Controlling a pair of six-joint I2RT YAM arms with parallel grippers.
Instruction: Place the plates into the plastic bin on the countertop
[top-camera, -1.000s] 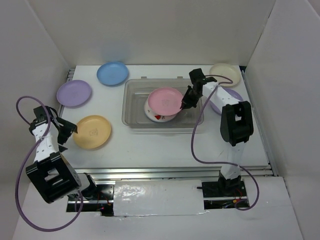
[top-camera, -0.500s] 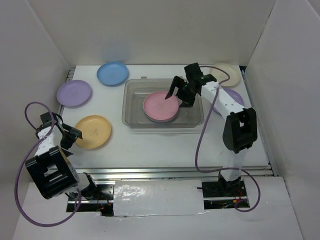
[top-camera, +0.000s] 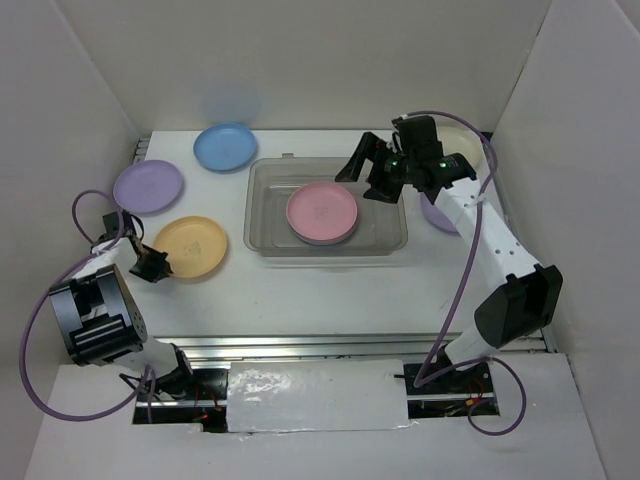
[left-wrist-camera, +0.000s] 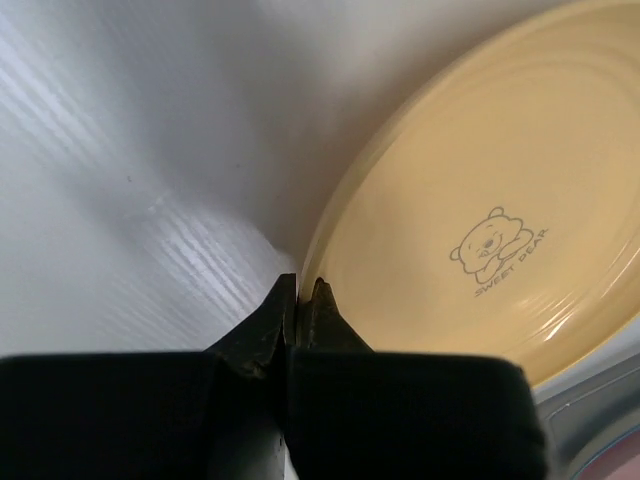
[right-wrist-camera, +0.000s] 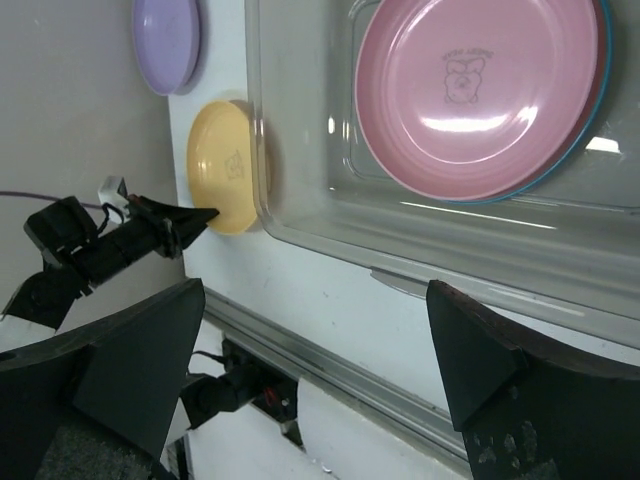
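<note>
Progress is partial: pink plate (top-camera: 321, 212) lies in the bin (top-camera: 262, 240), right hand (top-camera: 368, 178) hangs wide open above it, left hand (top-camera: 155, 264) pinches the yellow plate (top-camera: 195, 246) by its rim, blue plate (top-camera: 224, 146) and two lavender plates (top-camera: 148, 186) sit on the tabletop (top-camera: 330, 290).

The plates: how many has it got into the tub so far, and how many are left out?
Done: the pink plate lies in the plastic bin, stacked on a second plate whose rim just shows. In hand: the left hand is closed at the rim of the yellow plate; the right hand hangs open over the bin. Left: the blue plate, two lavender plates and cream plate sit on the countertop.
</note>
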